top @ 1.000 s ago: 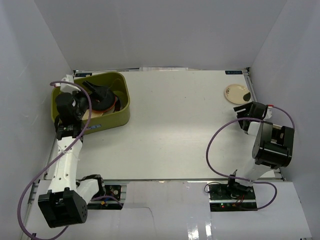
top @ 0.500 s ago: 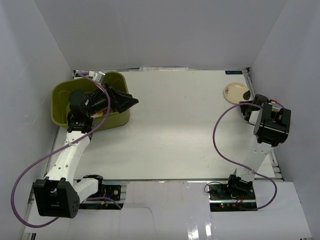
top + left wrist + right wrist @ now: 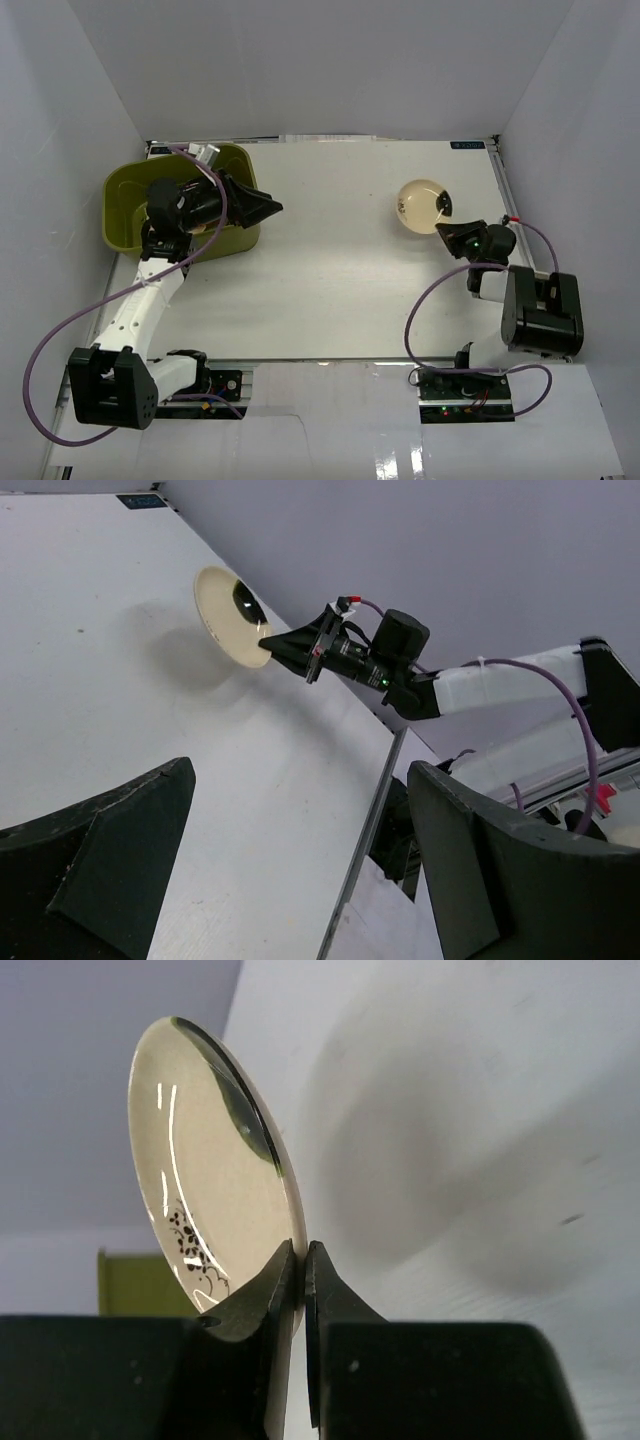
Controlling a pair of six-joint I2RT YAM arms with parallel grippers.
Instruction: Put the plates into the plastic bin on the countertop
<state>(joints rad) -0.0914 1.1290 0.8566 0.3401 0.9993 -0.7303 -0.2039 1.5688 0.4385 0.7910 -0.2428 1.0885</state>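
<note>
top external view: the right gripper (image 3: 447,228) pinches the rim of a cream patterned plate (image 3: 418,203), tilted above the countertop (image 3: 340,285) right of centre. the left gripper (image 3: 263,207), fingers spread, hangs at the right rim of the plastic bin (image 3: 122,195).

The cream plate (image 3: 195,1165) looks glossy and smooth, the countertop (image 3: 340,280) matt white, the bin (image 3: 124,208) dull plastic.
</note>
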